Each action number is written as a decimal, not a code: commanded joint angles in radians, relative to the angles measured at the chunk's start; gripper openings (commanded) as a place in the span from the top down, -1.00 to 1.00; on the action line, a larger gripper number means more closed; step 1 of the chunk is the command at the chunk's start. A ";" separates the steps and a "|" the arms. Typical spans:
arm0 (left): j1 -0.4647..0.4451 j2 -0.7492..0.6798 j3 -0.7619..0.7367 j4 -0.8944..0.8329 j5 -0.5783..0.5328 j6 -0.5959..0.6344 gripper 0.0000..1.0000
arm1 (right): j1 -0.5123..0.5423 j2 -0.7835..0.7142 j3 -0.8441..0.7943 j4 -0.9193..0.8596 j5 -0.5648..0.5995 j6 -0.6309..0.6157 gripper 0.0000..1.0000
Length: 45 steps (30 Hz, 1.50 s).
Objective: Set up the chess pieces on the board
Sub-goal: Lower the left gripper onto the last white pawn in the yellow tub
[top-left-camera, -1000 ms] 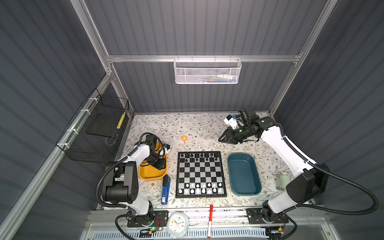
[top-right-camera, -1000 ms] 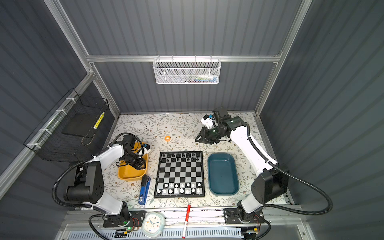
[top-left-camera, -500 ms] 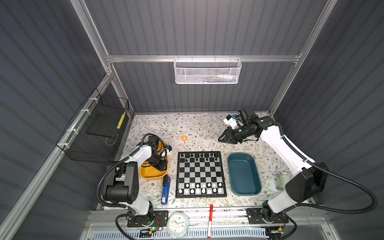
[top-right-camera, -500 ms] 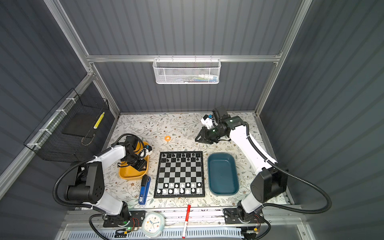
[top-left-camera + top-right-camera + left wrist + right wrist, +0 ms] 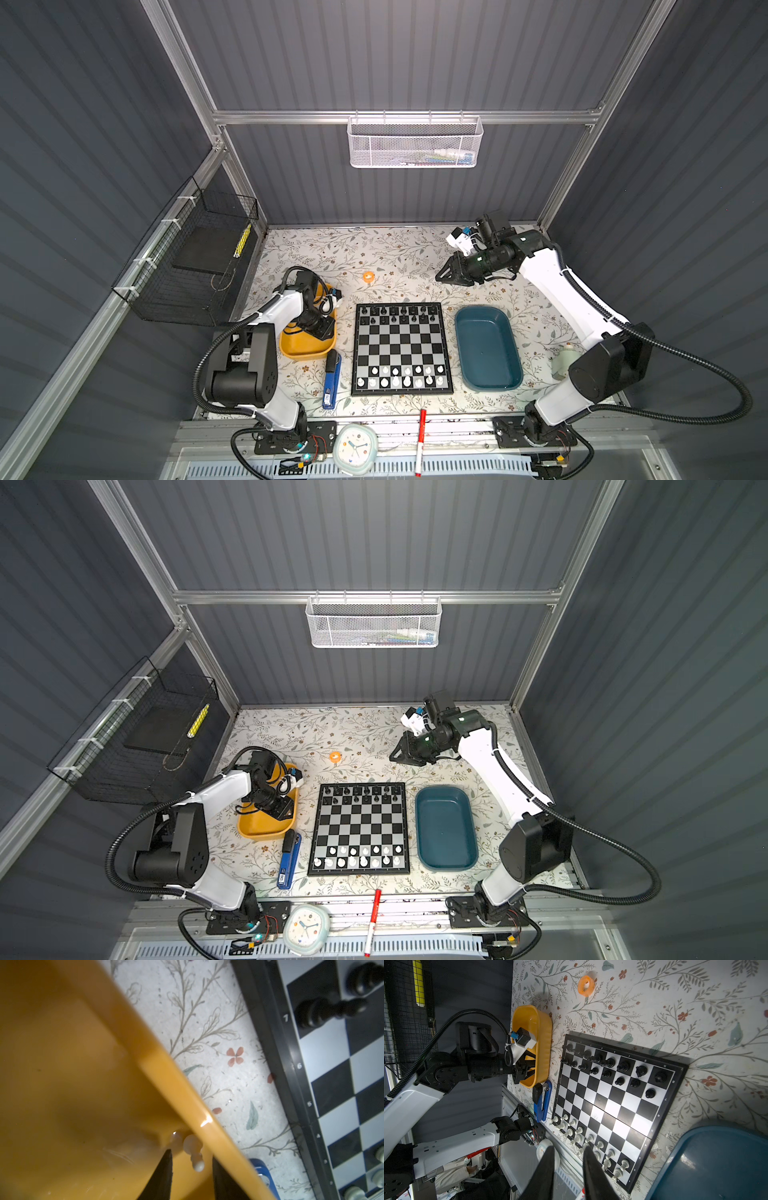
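Floral tabletop [image 5: 316,249], central board [image 5: 401,349], ribbed walls [image 5: 374,54] (grey)

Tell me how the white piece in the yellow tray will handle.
Lying on its side, the white piece will probably roll if nudged. Small and smooth, it may slip from the left gripper. The wall of the yellow tray nearby likely crowds the pinch.

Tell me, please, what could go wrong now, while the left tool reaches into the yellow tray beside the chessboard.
1. One small white plastic chess piece lies at the foot of the wall of the yellow plastic tray. The left tool, open around the piece, might flick it away.
2. One finger stands close to that wall; it could catch there and push the tray toward the blue stapler.
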 commanded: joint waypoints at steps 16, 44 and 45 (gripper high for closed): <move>-0.005 -0.018 -0.009 0.000 -0.009 -0.022 0.41 | 0.002 0.017 0.020 -0.004 -0.012 -0.011 0.45; -0.016 -0.016 0.022 -0.003 0.007 -0.036 0.37 | 0.002 0.039 0.045 -0.016 -0.013 -0.020 0.45; -0.016 -0.016 0.025 -0.002 0.007 -0.036 0.37 | 0.002 0.040 0.045 -0.015 -0.015 -0.019 0.46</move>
